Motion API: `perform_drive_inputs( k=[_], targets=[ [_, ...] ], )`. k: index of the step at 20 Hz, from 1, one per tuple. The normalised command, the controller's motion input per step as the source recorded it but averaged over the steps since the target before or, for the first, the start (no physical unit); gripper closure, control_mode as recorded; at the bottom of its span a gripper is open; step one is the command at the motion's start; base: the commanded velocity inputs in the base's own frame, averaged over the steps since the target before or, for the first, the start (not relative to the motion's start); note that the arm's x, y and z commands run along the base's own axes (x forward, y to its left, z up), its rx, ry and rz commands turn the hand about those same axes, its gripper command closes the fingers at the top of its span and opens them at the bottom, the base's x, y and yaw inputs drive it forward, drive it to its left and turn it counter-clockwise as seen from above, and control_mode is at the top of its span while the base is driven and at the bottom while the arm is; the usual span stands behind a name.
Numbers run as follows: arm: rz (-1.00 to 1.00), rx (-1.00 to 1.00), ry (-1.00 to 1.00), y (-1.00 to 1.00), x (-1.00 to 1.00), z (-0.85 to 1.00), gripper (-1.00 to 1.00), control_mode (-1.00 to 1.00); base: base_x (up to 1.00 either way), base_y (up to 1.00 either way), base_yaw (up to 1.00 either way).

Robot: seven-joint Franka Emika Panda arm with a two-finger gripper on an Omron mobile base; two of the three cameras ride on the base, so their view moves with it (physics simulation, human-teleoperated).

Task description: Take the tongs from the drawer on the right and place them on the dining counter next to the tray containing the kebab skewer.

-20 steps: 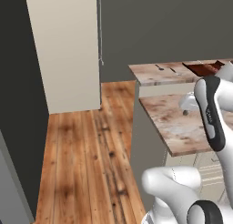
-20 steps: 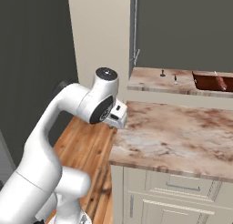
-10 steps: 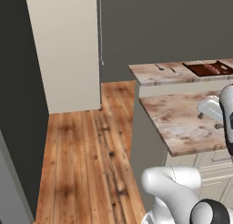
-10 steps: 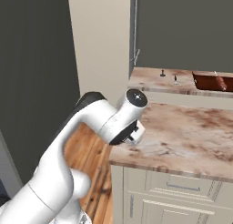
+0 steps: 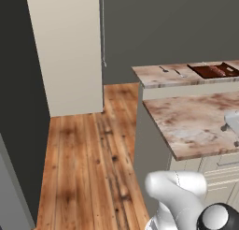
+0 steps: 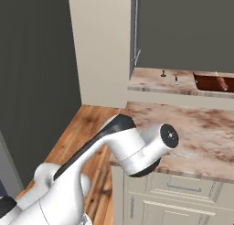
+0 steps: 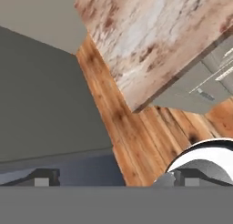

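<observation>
The dining counter [image 5: 168, 76] [image 6: 155, 81] runs across the back on a pale grey base. On its right end lies the dark reddish-brown tray [image 5: 214, 70] [image 6: 211, 81] with the kebab skewer [image 6: 221, 83] in it. The tongs are hidden; the cream drawer fronts [image 6: 178, 186] [image 7: 207, 82] under the near marbled counter [image 5: 196, 121] are shut. In the hand view my gripper [image 7: 116, 178] is open and holds nothing, its fingertips [image 7: 45, 177] wide apart. It looks down past that counter's corner at the wood floor.
My arm's elbow [image 6: 151, 146] hangs at the near counter's front left corner. A tall cream cabinet [image 5: 70, 46] stands at the back left beside a dark wall. Wood floor [image 5: 88, 159] lies open to the left. Two small dark items [image 6: 163, 74] stand on the dining counter.
The arm has swung down and to the right across the near counter, almost out of the left base view. The gripper has stayed open. The counters and tray have not moved.
</observation>
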Motion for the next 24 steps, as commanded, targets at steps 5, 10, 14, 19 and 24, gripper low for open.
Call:
perform_drive_inputs(
  k=[5,10,14,19,24],
  targets=[
    [-0.27,0.33,-0.13,-0.52,-0.24,-0.58,-1.0,-1.0,0.0,0.0,0.0],
    [-0.26,0.16,-0.12,-0.41,0.0,-0.57,-1.0,-1.0,0.0,0.0,0.0],
    [-0.2,0.17,-0.08,-0.43,0.0,-0.47,-1.0,-1.0,0.0,0.0,0.0],
    [-0.19,0.06,-0.08,-0.44,0.0,-0.61,-1.0,-1.0,0.0,0.0,0.0],
    [-0.14,0.01,-0.11,-0.33,0.01,-0.65,-1.0,-1.0,0.0,0.0,0.0]
  ],
)
